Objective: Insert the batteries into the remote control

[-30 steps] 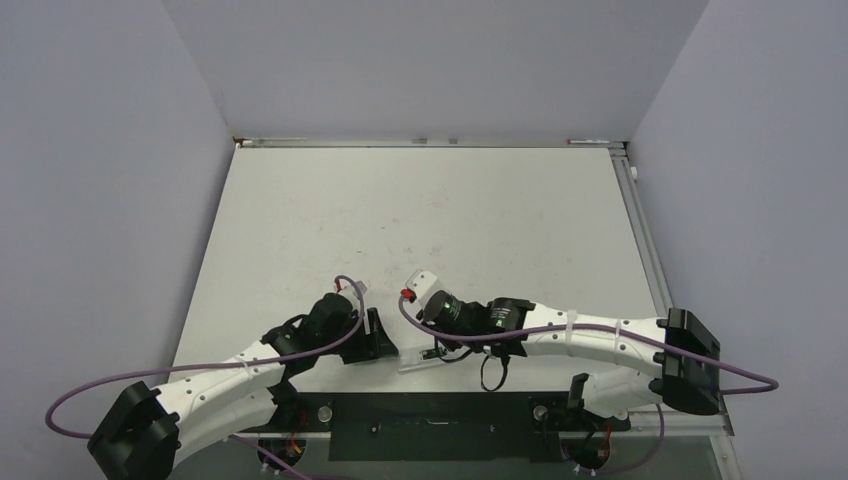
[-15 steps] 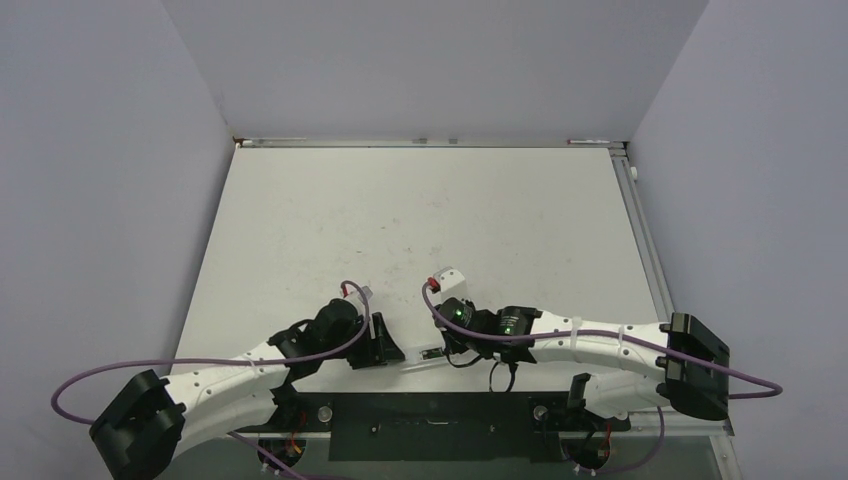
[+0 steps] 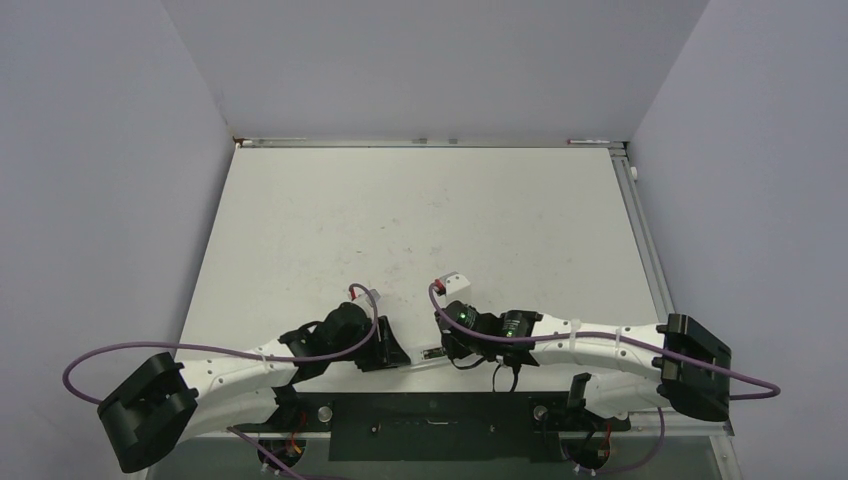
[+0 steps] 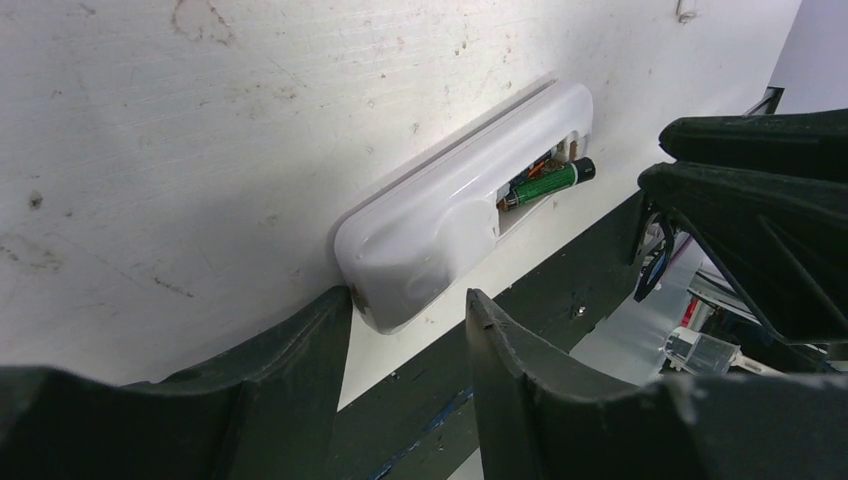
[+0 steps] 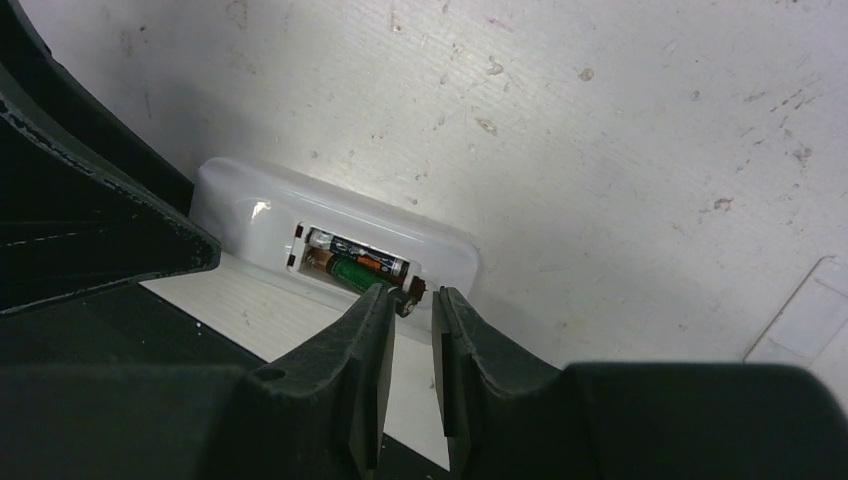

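Looking down from the top camera, I find the remote control [image 3: 424,354] lying back-up at the near edge of the bench [image 3: 420,220], just beyond the black base plate [image 3: 430,412]. Both arms reach in low toward it, one at each end. Its battery bay is uncovered, at the end nearer my right arm. Two batteries [image 5: 352,262] lie side by side in that bay: a dark one against the remote's far side, and a green battery [image 4: 545,182] next to it, sitting askew with one end reaching the bay's rim.

My left hand [image 4: 408,295] is at the remote's closed end. Its fingers [image 4: 290,390] stand apart with that rounded end between their tips, but I cannot tell whether they actually press on the casing.

My right hand [image 5: 412,292] hangs over the bay end. Its fingers are drawn nearly together, and their tips are just short of the protruding end of the green battery.
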Controlling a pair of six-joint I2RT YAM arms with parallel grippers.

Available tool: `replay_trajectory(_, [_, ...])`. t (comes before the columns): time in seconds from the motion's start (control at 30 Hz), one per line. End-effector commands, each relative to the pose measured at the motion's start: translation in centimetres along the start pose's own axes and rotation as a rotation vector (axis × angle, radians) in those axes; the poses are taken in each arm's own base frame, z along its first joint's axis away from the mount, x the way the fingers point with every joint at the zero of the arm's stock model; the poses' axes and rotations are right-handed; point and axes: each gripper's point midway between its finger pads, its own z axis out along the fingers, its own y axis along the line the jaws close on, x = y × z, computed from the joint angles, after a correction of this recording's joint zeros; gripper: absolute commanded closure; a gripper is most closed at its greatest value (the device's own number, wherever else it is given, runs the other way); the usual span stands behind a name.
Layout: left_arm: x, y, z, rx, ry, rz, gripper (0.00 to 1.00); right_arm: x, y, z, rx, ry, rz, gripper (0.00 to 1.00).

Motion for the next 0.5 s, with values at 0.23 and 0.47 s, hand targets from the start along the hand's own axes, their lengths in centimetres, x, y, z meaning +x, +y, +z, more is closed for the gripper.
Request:
replay_trajectory(0.23, [-0.3,0.5,0.3,-0.02,-0.023,0.005,0.62,0.1,1.5,0.2,-0.077,0.006,0.056,0.79])
replay_trajectory(0.47, [-0.3,0.5,0.3,-0.018,-0.023,0.005,0.64,0.7,1.6,0.5,-0.073,0.044,0.053,0.84])
